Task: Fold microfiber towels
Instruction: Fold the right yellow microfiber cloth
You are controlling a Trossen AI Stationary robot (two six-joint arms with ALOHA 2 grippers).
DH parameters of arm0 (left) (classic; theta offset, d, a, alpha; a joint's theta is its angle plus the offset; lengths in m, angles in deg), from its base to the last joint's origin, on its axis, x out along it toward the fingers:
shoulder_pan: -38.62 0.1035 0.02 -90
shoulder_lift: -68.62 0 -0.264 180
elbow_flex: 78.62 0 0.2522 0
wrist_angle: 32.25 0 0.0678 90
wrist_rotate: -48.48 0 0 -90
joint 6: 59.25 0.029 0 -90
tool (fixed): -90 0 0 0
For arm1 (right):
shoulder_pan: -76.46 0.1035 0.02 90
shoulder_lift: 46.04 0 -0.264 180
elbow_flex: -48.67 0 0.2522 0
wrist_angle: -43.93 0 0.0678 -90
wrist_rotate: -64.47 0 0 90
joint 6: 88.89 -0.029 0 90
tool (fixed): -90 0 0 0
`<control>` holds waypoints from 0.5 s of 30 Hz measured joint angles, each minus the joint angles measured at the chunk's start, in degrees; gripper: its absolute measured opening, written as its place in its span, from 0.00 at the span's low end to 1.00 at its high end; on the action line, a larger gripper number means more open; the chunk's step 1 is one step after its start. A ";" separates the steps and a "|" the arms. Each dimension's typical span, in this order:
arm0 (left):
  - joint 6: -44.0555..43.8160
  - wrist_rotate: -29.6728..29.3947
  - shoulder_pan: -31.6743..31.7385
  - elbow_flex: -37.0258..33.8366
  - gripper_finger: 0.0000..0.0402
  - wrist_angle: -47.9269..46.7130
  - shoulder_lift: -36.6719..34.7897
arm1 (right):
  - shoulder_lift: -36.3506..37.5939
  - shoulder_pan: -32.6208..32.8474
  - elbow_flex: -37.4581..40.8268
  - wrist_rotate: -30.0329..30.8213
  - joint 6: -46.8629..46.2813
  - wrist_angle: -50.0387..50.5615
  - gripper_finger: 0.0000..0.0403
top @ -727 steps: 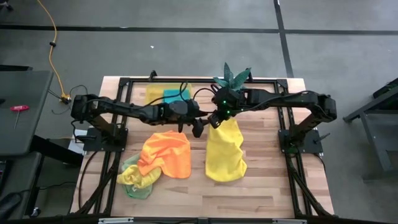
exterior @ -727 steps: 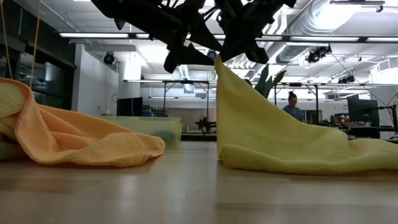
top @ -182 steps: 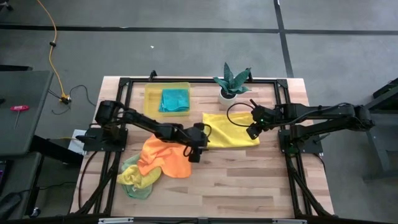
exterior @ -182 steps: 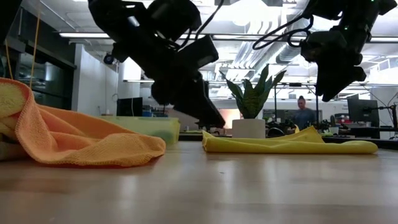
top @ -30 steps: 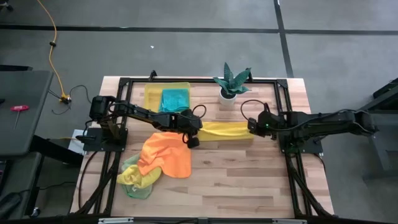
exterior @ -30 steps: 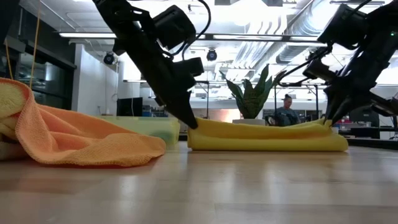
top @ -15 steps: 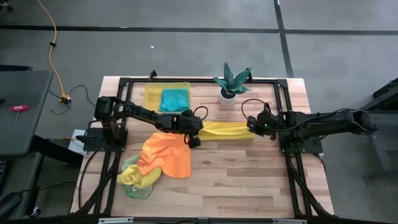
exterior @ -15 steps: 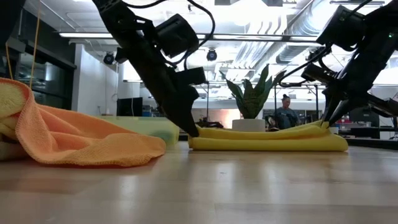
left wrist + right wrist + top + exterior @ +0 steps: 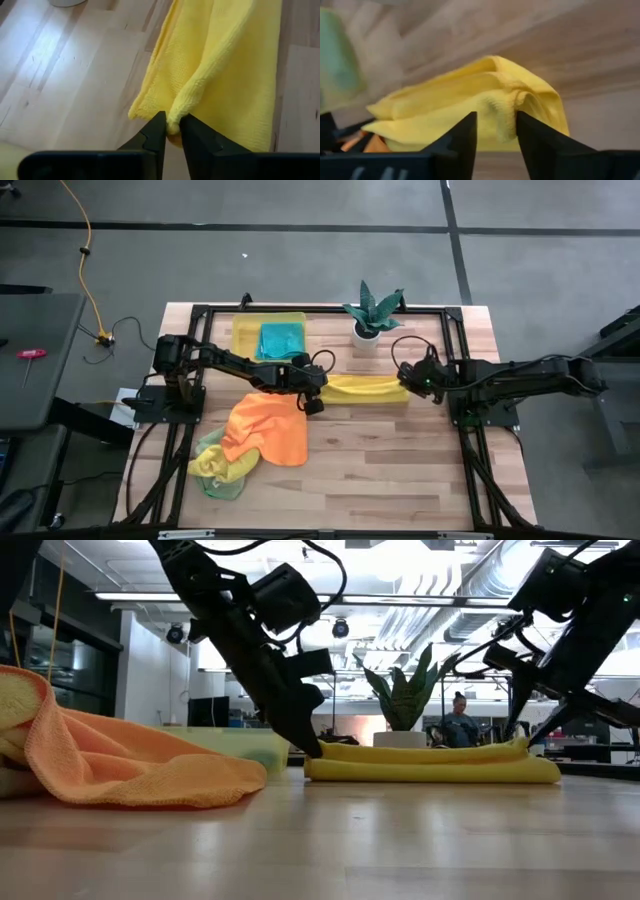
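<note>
From the high view I see the table (image 9: 400,470) with a folded yellow towel (image 9: 365,391) lying as a long strip across its middle. My left gripper (image 9: 313,399) sits at the strip's left end, my right gripper (image 9: 412,383) at its right end. An orange towel (image 9: 268,430) lies crumpled near the left gripper, on top of a yellow and light green heap (image 9: 215,472) toward the near left corner. A teal towel (image 9: 280,340) sits folded inside the yellow bin (image 9: 243,332) at the far side, with a potted plant (image 9: 372,312) to its right. No writing or labels legible anywhere.

Low view: the yellow towel (image 9: 430,764) lies flat and layered on the wood. The left gripper (image 9: 308,745) comes down onto its left end; the right gripper (image 9: 530,740) hangs just above its right end. The orange towel (image 9: 120,760) is mounded at left. A person (image 9: 461,722) stands in the room behind.

Left wrist view: my fingers (image 9: 156,135) are nearly together, pinching a small bulge of the yellow towel's (image 9: 225,70) corner between the tips.

Right wrist view: fingers (image 9: 462,135) stand apart, the yellow towel's (image 9: 485,110) bunched end lying beyond the gap. I cannot tell whether either tip touches the cloth.
</note>
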 joint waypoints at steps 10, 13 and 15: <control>0.03 -2.04 0.03 0.00 0.19 0.37 0.00 | 5.73 -0.02 0.00 6.43 -1.32 -3.22 0.40; 0.86 -3.78 0.10 0.00 0.20 0.36 0.00 | 7.61 0.00 0.00 6.97 -1.04 -3.21 0.40; 2.43 -4.27 0.11 0.00 0.21 0.38 0.00 | 8.57 -0.01 0.00 7.27 -0.98 -3.13 0.40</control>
